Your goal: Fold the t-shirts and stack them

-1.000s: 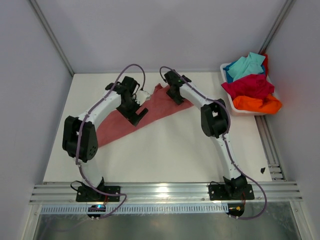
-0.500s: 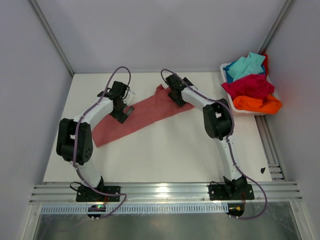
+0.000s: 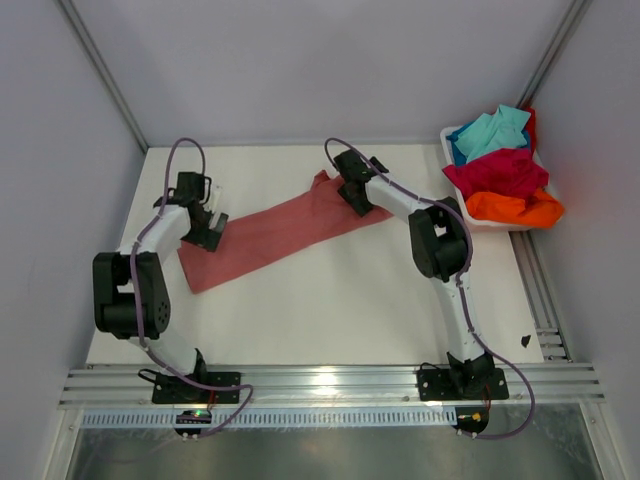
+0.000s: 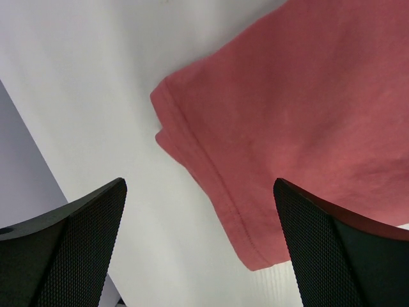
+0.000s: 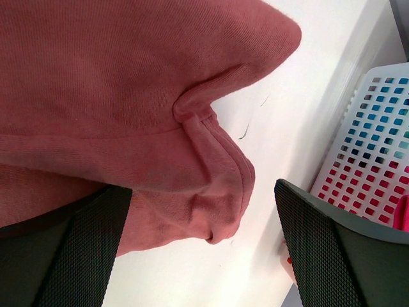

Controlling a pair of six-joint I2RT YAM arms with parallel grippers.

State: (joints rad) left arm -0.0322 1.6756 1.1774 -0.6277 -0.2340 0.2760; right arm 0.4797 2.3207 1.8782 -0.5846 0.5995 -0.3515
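Top external view: you see the pink t-shirt (image 3: 280, 228) lying as a long, narrow band on the white table (image 3: 330, 310). It runs slantwise from a near-left end to a far-right end, between the two arms. The left claw (image 3: 205, 215) stands over the near-left end with its jaws released and grasps nothing. In the left wrist view the stitched hem (image 4: 211, 173) crosses the gap between the two black fingers (image 4: 77, 249), with bare table on one side and flat cloth on the other. You cannot tell from these views whether the fingertips touch the cloth. The right claw (image 3: 352, 195) stands over the far-right end, also released and grasping nothing. In the right wrist view the cloth is bunched there into a rounded fold (image 5: 217, 179) that lies between the spread jaws. Well apart from the pink shirt, at the far right edge of the table, you find a white tub (image 3: 470, 215). It holds a heap of more shirts, among them the turquoise t-shirt (image 3: 492, 130) farthest back, the crimson t-shirt (image 3: 500, 170) in the middle, and the orange t-shirt (image 3: 515, 208) nearest. These three are crumpled and spill over the rim. The tub's perforated wall appears at the right edge of the right wrist view, with turquoise and crimson showing through the holes.
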